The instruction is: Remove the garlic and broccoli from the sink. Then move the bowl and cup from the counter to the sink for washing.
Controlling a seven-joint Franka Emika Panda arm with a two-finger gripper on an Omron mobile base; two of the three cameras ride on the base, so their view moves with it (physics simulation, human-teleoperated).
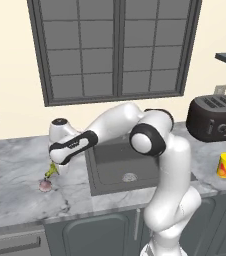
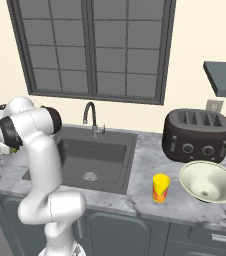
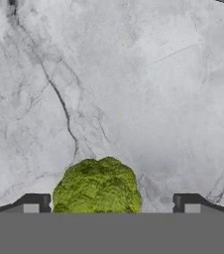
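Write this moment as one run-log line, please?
gripper: open over counter | broccoli: between fingertips, out of sink | garlic: on counter | bowl, cup: on counter

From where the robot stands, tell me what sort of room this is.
A home kitchen, rendered: a recessed sink with a gooseneck tap in a marble counter, a dark toaster beside it, and a window behind.

Kitchen: sink (image 2: pixel 116 150), toaster (image 2: pixel 197 135), marble counter (image 2: pixel 150 165).

Glossy white rounded arm links (image 1: pixel 172 170), dark grey joint rings (image 1: pixel 146 139). Black band along white wrist housing (image 1: pixel 72 145). Tool (image 3: pixel 111 204): two small dark finger tips, pale pads.
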